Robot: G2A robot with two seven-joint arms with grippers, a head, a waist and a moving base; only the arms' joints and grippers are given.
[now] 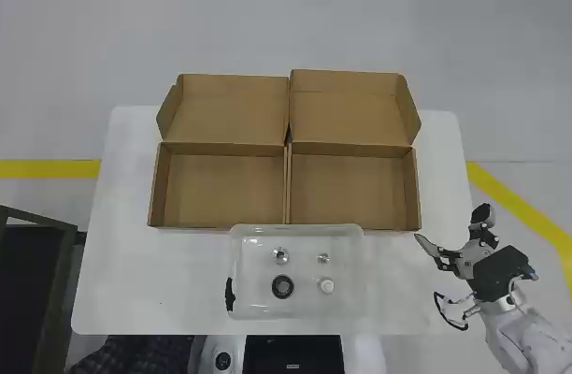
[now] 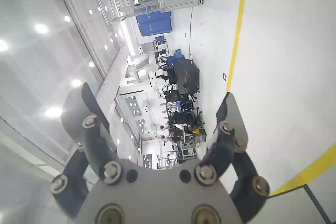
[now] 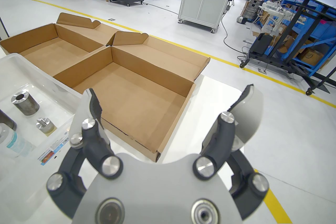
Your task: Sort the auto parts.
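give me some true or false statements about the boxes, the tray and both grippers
1. Both boxes are empty. True.
2. The tray holds six parts. False: it holds four.
3. The right gripper is open and holds nothing. True.
4. The tray sits inside a box. False: it stands on the table, just in front of the boxes.
5. The left gripper is shut on a part. False: it is open and empty.

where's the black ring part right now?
Top view: the black ring lies in the clear tray, in its near-left corner from the robot's side, beside the white cap and in front of the metal cylinder.
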